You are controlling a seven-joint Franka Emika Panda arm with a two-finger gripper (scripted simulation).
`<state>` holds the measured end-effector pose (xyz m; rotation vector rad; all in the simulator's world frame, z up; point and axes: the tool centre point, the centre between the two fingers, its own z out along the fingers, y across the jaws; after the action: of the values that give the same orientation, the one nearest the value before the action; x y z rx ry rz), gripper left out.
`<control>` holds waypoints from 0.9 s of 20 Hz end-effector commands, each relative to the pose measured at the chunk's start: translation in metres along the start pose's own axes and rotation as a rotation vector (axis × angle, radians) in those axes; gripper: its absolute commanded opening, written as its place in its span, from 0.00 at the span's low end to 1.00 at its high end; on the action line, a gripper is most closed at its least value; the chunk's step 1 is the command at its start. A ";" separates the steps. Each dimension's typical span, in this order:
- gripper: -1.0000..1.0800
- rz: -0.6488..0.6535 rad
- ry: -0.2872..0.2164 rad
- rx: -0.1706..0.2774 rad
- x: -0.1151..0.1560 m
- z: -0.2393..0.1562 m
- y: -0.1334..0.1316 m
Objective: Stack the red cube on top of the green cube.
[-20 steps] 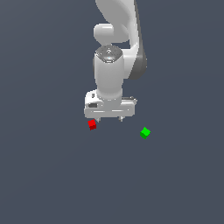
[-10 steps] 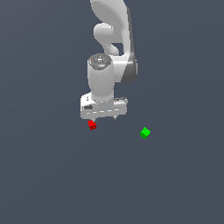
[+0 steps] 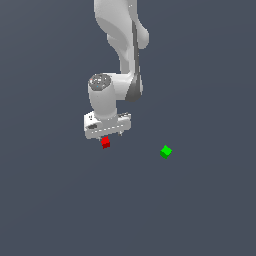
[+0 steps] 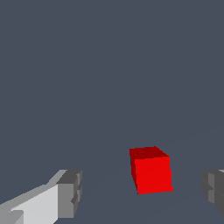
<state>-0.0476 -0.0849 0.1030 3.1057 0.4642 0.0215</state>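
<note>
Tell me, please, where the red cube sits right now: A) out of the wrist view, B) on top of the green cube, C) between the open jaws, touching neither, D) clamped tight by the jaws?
C: in the wrist view the red cube sits between the two fingers with gaps on both sides.

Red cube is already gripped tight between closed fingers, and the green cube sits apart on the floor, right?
Not gripped. The wrist view shows the fingers spread wide with gaps on both sides of the red cube, so the gripper is open around it. The green cube does sit apart.
</note>
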 end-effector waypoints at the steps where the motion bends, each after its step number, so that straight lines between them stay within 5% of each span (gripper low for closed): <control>1: 0.96 -0.031 -0.004 0.002 -0.010 0.011 0.008; 18: 0.96 -0.092 -0.013 0.004 -0.027 0.033 0.029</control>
<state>-0.0655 -0.1212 0.0685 3.0825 0.6087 -0.0016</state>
